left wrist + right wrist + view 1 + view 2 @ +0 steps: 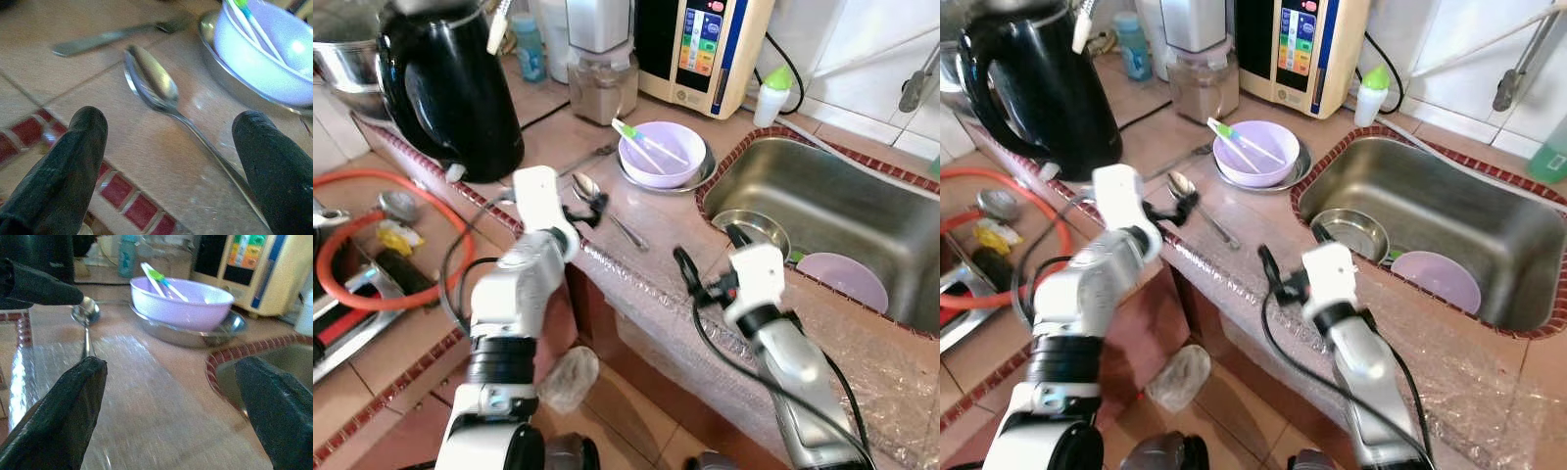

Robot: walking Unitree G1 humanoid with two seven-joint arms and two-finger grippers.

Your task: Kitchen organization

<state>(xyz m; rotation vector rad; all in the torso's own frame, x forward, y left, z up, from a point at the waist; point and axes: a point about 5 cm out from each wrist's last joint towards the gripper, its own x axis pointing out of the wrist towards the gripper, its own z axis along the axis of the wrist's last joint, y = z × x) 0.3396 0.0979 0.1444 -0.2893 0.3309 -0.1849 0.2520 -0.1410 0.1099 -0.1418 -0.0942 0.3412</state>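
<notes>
With the spoon lying flat on the counter between the spread fingers of the left gripper, it could be skidded off the edge by a shallow pinch.

No text, brand name or number can be read anywhere on the kitchen desk. The cream-coloured appliance at the back carries a panel of coloured buttons and a small display, but its markings are too small and blurred to make out. The black kettle, the blender and the small white bottle with a green cap show no legible labels.
</notes>
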